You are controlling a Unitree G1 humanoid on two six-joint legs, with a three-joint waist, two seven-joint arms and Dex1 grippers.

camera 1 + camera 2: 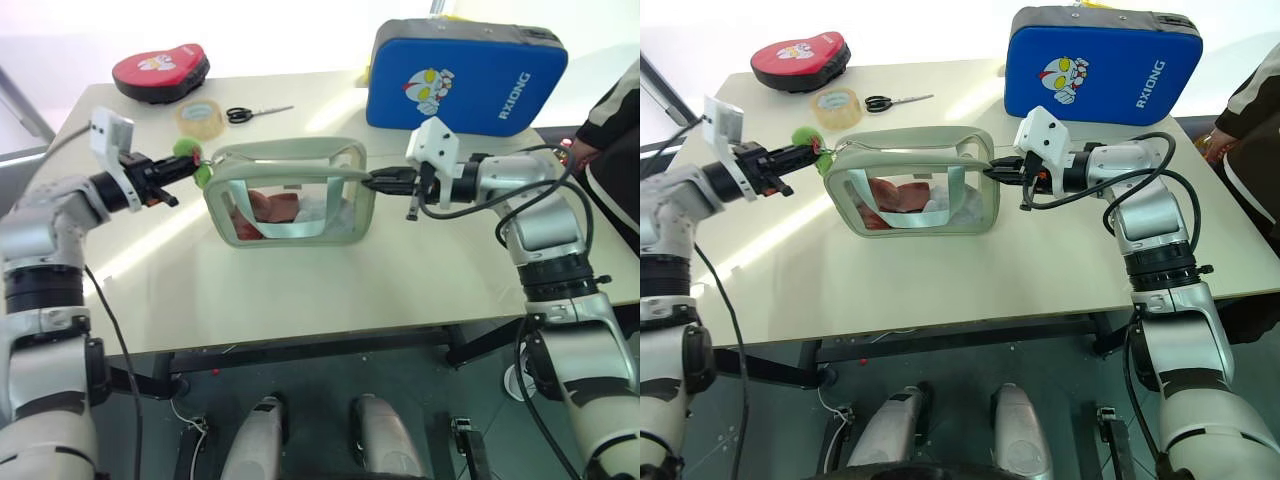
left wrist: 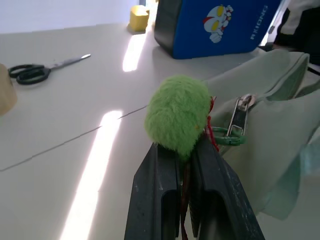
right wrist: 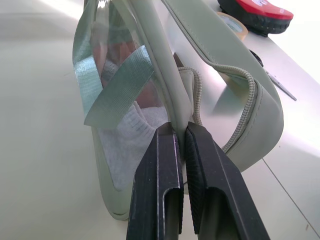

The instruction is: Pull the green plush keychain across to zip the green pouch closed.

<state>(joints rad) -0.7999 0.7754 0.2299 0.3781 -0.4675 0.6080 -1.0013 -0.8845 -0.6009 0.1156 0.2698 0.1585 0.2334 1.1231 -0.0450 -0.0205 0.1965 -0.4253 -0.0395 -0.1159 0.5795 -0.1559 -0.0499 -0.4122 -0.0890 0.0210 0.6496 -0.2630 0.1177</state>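
The green pouch (image 1: 290,192) stands in the middle of the table (image 1: 300,290), its clear window showing reddish and white contents. Its zipper (image 3: 243,100) gapes open along the top. The green plush keychain (image 2: 177,117) hangs by a green ring from the metal zipper pull (image 2: 239,114) at the pouch's left end. My left gripper (image 2: 182,152) is shut on the plush, level with the pouch's top left corner (image 1: 212,160). My right gripper (image 3: 181,131) is shut on the pale trim at the pouch's right end (image 1: 366,180).
A big blue cartoon-printed pad (image 1: 465,78) stands at the back right. A red pad (image 1: 160,70), a tape roll (image 1: 200,117) and black scissors (image 1: 255,113) lie at the back left. A person's dark sleeve (image 1: 615,120) is at the right edge.
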